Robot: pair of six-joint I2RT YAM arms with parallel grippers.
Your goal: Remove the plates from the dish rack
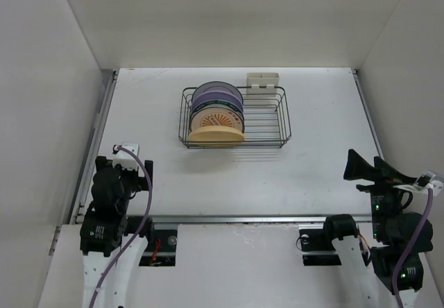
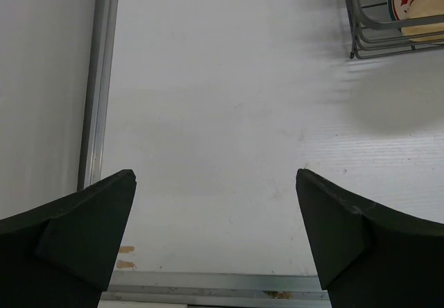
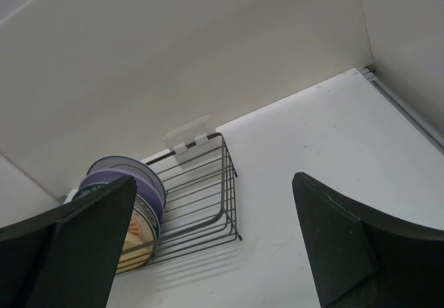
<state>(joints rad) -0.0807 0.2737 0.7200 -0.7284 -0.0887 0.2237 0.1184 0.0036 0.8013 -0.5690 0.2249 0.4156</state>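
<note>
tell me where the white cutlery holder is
Top external view: the white cutlery holder sits on the dish rack's far edge, toward the right, just right of the upright plates.

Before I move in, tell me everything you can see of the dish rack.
The dish rack is a rectangular basket of dark thin wire, sitting flat on the white table toward its far side. A small white holder is clipped to its far edge. Plates stand on edge, packed in its left half; the right half is bare wire.

The dish rack [image 1: 266, 123] holds perhaps 4 plates [image 1: 217, 117] upright at its left end, a white holder [image 1: 263, 81] on its far edge.
</note>
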